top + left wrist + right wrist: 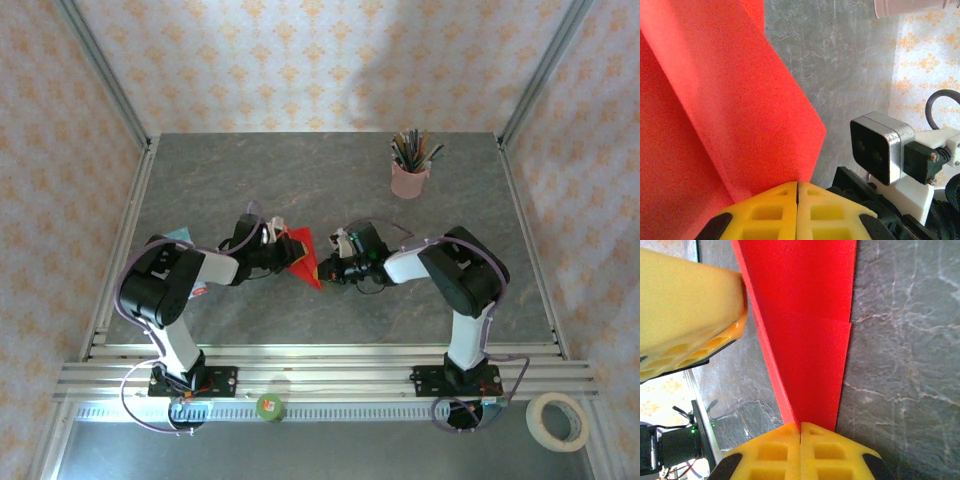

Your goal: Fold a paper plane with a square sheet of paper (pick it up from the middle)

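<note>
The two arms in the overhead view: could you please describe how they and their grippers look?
Both the left arm and right arm have white links, bulky black joints and thin purple cables looping alongside. The left gripper and right gripper have yellow fingers moulded with square recesses.

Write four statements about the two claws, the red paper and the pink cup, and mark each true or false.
1. The left claw is shut on the folded bright red paper. True.
2. The right claw is open and clear of the paper. False: it is shut on the paper's edge.
3. The pink pencil cup stands upright, far right on the grey table. True.
4. The paper lies flat and unfolded. False: it is creased and pinched between both claws.
</note>
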